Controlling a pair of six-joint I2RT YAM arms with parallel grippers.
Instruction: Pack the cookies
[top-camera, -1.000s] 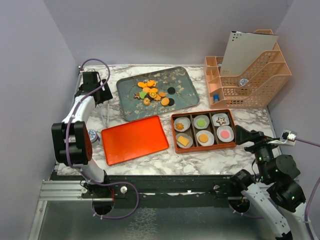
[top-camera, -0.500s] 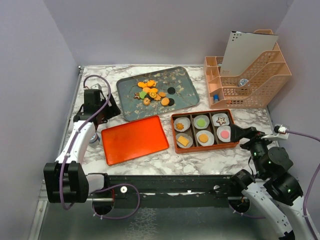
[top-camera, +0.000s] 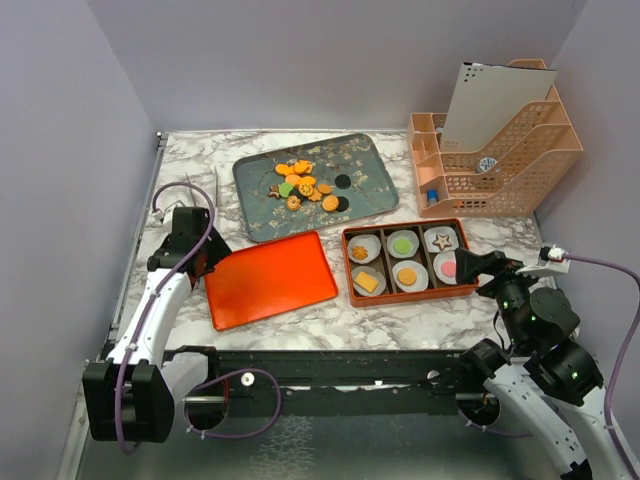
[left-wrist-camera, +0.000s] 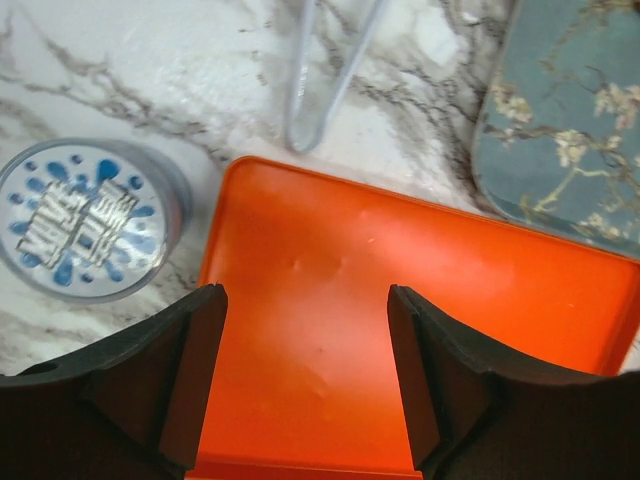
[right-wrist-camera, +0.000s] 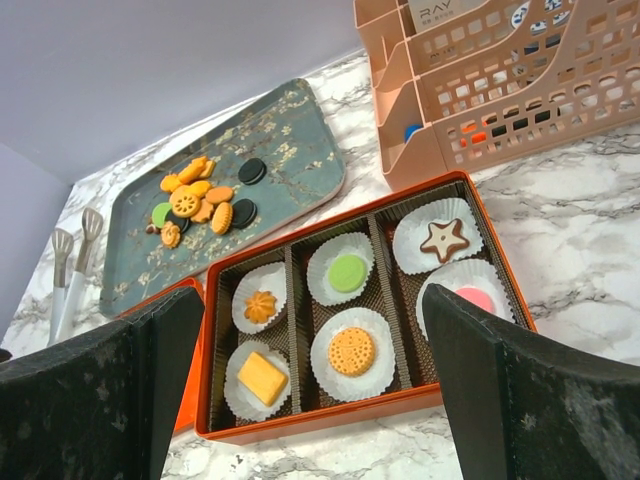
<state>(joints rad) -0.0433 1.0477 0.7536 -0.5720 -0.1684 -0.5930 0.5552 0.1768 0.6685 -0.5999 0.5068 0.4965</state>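
Loose cookies (top-camera: 305, 185) lie heaped on a blue-grey floral tray (top-camera: 365, 205); the heap (right-wrist-camera: 198, 198) also shows in the right wrist view. An orange box (top-camera: 405, 297) holds six paper cups, each with one cookie (right-wrist-camera: 352, 350). Its flat orange lid (top-camera: 268, 278) lies left of it. My left gripper (top-camera: 207, 262) hovers over the lid's left end, open, its jaws (left-wrist-camera: 305, 380) spanning the lid (left-wrist-camera: 420, 300) with nothing held. My right gripper (top-camera: 464, 264) is open at the box's right edge, and in its own view this gripper (right-wrist-camera: 312, 330) frames the box (right-wrist-camera: 330, 418).
A peach desk organizer (top-camera: 495, 150) stands at the back right. Metal tongs (left-wrist-camera: 320, 80) lie on the marble behind the lid. A round blue-and-white patterned tin (left-wrist-camera: 85, 220) sits just left of the lid. Purple walls close in both sides.
The left arm swung from the back left corner forward to the lid's left end, its jaws narrowing a little. The right gripper edged left toward the box.
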